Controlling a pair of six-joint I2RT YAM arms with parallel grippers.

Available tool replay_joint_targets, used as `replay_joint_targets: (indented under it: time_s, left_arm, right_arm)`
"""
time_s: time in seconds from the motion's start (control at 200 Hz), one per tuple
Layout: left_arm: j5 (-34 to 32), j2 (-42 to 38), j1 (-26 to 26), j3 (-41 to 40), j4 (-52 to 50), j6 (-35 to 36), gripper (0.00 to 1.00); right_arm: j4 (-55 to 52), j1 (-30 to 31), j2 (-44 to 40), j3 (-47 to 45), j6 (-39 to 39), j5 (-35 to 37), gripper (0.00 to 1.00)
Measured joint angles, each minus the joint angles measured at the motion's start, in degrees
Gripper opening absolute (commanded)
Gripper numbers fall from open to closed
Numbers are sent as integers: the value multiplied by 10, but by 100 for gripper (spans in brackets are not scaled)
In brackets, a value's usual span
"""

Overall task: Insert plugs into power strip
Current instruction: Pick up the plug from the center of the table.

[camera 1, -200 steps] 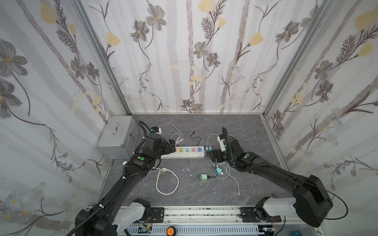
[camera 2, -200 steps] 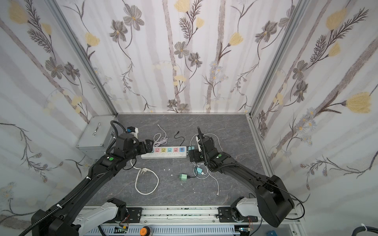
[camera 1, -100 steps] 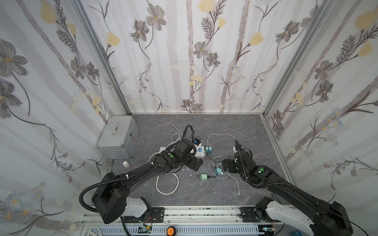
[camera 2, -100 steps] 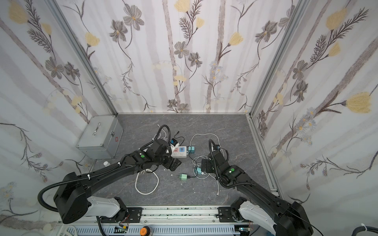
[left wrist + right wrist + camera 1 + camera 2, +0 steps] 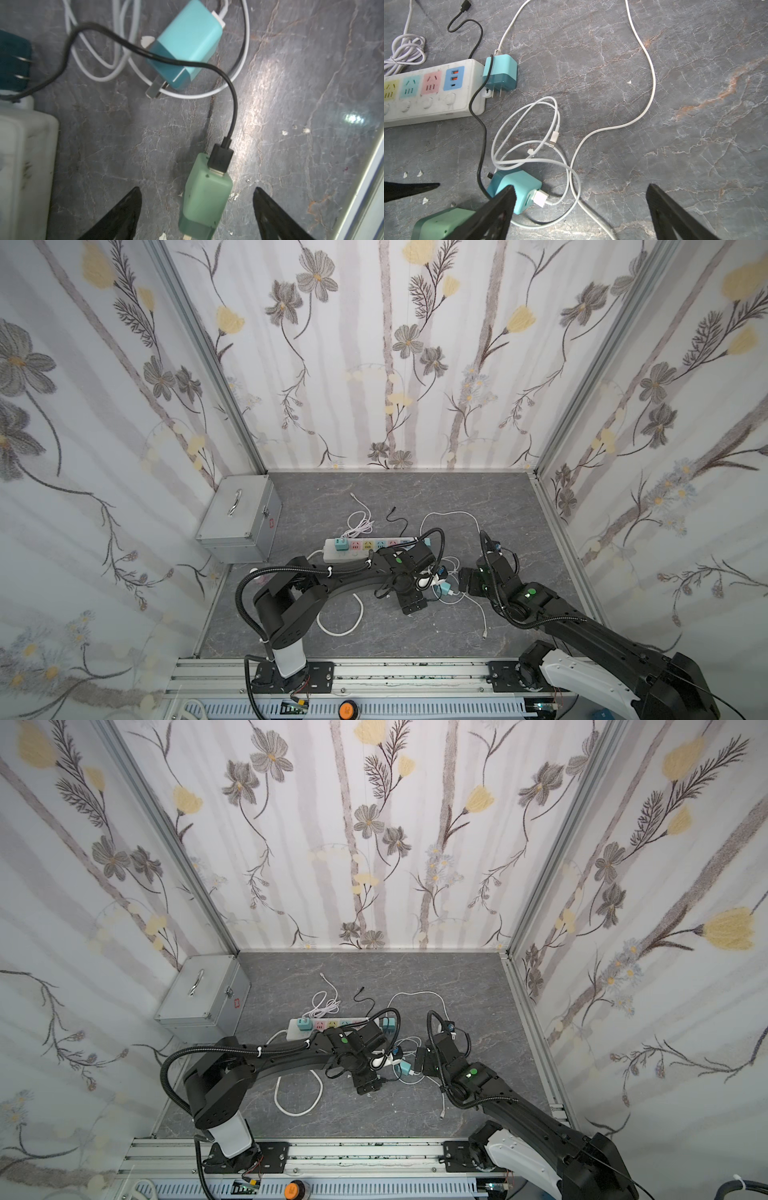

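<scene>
Grey marbled table top, with the power strip taken as reference. A first teal plug is seated in the socket at the end farthest from the blue USB panel, which is shown only in both top views. A second teal plug is laid just beside the USB end, prongs exposed. A third teal plug is found off that same end, further from the strip, amid loops of white cable. The mint plug, with a black cable attached, is placed near the third. It is hidden under the arm in both top views and revealed only by the wrist cameras. The left gripper is set astride the mint plug, jaws apart, with a gap left on each side. The right gripper is held wide open near the third teal plug. One finger overlaps that plug in the right wrist view, and contact cannot be judged.
</scene>
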Motion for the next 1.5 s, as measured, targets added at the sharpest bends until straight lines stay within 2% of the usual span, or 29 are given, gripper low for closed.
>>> replay_joint_targets:
  time_s: [0.13,0.31,0.545,0.755,0.919,1.144,1.229,1.329,1.504]
  left_arm:
    - [-14,46,-5,33,-34,13,66]
    - [-20,53,-7,38,-42,16,34]
    - [-15,33,-4,17,-20,12,0]
    - [-8,-65,35,-22,29,-12,0]
    - [35,-155,83,-23,99,-71,0]
    - [67,-227,146,-15,184,-177,0]
    - [67,-229,169,8,197,-223,0]
    - [75,-229,186,40,203,-269,0]
    - [116,-233,191,60,206,-312,0]
  right_arm:
    - [5,0,7,-1,1,0,98]
    - [15,0,15,-1,1,0,98]
    - [22,0,18,-1,1,0,98]
    - [27,0,-18,-5,0,16,98]
    - [41,-9,-65,-7,-25,26,99]
    - [132,-30,-87,-11,-121,-59,99]
    - [177,-31,-53,2,-161,-111,99]
    - [236,-32,25,39,-203,-174,99]
    - [336,-41,212,160,-264,-278,96]
